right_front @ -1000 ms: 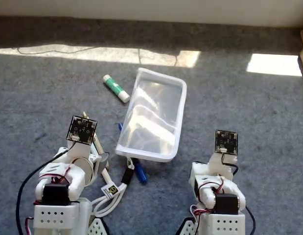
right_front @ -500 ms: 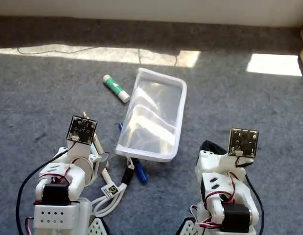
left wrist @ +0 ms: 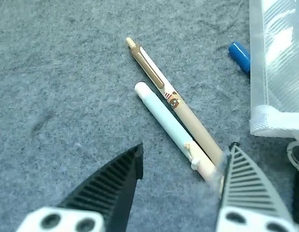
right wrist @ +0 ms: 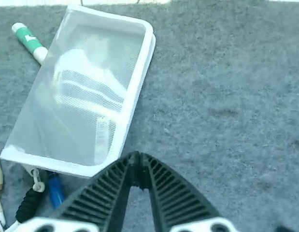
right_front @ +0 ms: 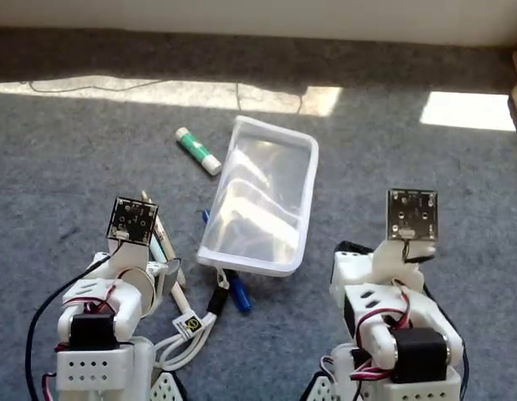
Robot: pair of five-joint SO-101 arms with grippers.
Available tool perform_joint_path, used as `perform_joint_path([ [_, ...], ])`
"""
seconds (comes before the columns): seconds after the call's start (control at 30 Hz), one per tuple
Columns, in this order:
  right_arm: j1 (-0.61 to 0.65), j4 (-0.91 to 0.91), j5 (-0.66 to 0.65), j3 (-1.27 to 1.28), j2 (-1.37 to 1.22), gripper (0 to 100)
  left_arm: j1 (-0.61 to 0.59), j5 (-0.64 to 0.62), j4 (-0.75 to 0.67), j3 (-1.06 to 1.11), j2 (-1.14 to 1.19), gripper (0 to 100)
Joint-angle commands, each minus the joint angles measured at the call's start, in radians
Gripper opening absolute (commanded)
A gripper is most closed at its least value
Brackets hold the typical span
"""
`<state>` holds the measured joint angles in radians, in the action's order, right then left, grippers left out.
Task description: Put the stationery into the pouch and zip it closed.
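While the left gripper (left wrist: 184, 155) hangs with its jaws spread wide over two pens, the right gripper (right wrist: 138, 158) is pinched together on nothing, above bare carpet (right_front: 408, 167) just off the pouch's near end. The pouch (right_front: 262, 196), translucent with white trim, lies flat between the arms. Its long axis runs away from them toward the far wall, leaning slightly to the right at the far end.

The beige pen (left wrist: 163, 92) and the pale blue pen (left wrist: 163, 117) lie parallel and touching, to the left of the pouch. A blue pen (right_front: 240, 298) pokes out at the pouch's near short edge; whether it lies under or inside the pouch I cannot tell. The glue stick (right_front: 197, 151) rests diagonally near the far left corner of the pouch, white end toward the pouch.

A white cable (right_front: 187, 338) curls by the left arm's base. The grey carpet carries bright sun patches (right_front: 467, 110) below a pale wall (right_front: 258, 15).
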<state>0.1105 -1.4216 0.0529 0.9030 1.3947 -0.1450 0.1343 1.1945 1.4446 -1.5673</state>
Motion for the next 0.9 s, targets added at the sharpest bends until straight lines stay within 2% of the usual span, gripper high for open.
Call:
perform_joint_path([
  [0.0, 0.088, -0.005, 0.06, -0.081, -0.076, 0.5, -0.019, 0.0, -0.018, -0.005, -0.012, 26],
  [0.17, 0.245, 0.002, 0.199, -0.079, -0.085, 0.6, -0.021, -0.026, -0.018, -0.008, -0.013, 26],
  [0.4, 0.443, 0.022, 0.288, -0.076, -0.088, 0.6, -0.085, -0.035, -0.058, -0.007, -0.013, 26],
  [0.67, 0.532, 0.082, 0.315, -0.073, -0.09, 0.6, -0.088, -0.035, -0.058, -0.007, -0.013, 26],
  [0.87, 0.535, 0.088, 0.347, -0.079, -0.179, 0.6, -0.088, -0.035, -0.06, -0.007, -0.013, 26],
])
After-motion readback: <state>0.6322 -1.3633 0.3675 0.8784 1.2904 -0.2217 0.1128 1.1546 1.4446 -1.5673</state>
